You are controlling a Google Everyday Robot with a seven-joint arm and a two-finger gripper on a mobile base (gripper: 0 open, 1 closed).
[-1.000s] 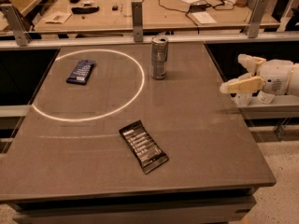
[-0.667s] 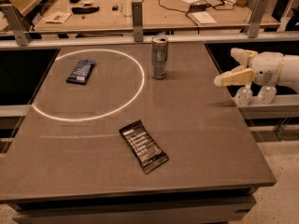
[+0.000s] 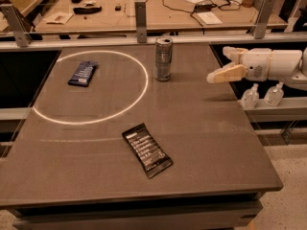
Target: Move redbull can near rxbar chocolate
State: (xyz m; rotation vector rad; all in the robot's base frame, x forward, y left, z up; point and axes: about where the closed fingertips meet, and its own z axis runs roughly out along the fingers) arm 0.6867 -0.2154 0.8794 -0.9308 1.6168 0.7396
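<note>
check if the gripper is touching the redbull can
Apart. The camera view shows the gripper, fingers open, at the right edge of the table, with a plain gap of bare tabletop between it and the upright redbull can.

End effector (image 3: pixel 224 63) has shifted left, in from the right edge of the tabletop (image 3: pixel 206 128). 1.0 s ago its lower tip sat about at the right edge. 0.7 s ago it was a bit further in and toward the far edge. Now the tips, spread apart, reach in past the right edge near the far right corner. Gap to can (image 3: pixel 163 59) is smaller, though the two are not touching. More of the arm shows now.
</note>
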